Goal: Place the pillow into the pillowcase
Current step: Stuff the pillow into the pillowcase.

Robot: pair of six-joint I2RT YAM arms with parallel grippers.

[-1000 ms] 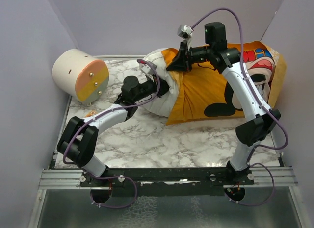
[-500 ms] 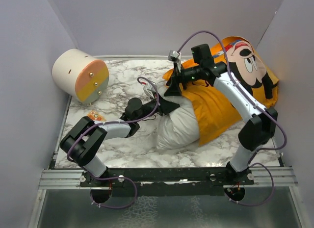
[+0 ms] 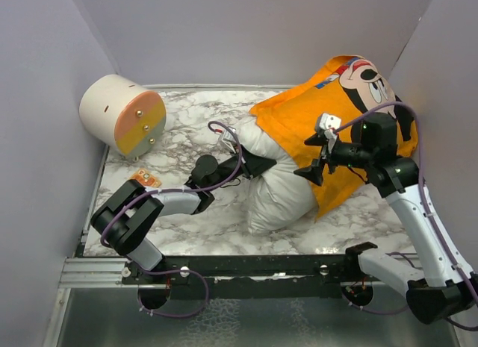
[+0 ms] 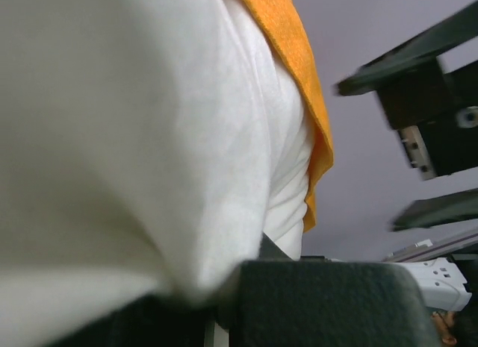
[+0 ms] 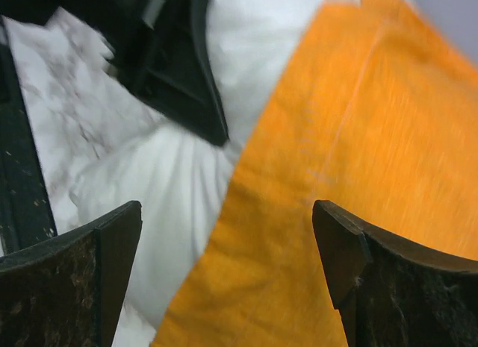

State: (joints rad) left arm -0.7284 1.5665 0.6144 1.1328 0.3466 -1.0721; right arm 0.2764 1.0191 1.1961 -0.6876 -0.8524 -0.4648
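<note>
**Student:** Top view: where does the pillow lie?

**Instructor:** The pillow [image 3: 275, 194], white and plump, lies on the marbled table [image 3: 194, 216]. Its far end is inside the orange pillowcase [image 3: 295, 123] and its near end is bare. The left gripper [image 3: 258, 164] meets the pillow's flank just beside the pillowcase's open edge, jaws clamped on a fold of pillow. The right gripper [image 3: 308, 159] hangs opposite, over that edge, jaws apart with nothing between them. A cream-and-orange cylinder [image 3: 123, 114] lies well apart from both grippers, on the left gripper's side.

**Student:** Left wrist view?

**Instructor:** The pillow [image 4: 134, 123] fills the field ahead of the jaws and presses against the near finger [image 4: 321, 306], with fabric bunched at the finger's edge. The pillowcase [image 4: 302, 86] shows beyond it as an orange strip. Farther out, the right gripper's two dark fingers [image 4: 407, 82] stand spread, with bare wall [image 4: 358, 175] between them.

**Student:** Right wrist view?

**Instructor:** The gripper's own fingers [image 5: 75, 276] frame the lower corners, wide apart and gripping nothing. Under the gap, the pillowcase [image 5: 358, 138] lies toward the finger at the view's right and the pillow [image 5: 164, 186] toward the other, with the open edge crossing diagonally between. Ahead of the jaws, the left gripper [image 5: 198, 101] pinches the pillow, creases radiating from its tip. The table [image 5: 67, 93] shows beyond.
</note>
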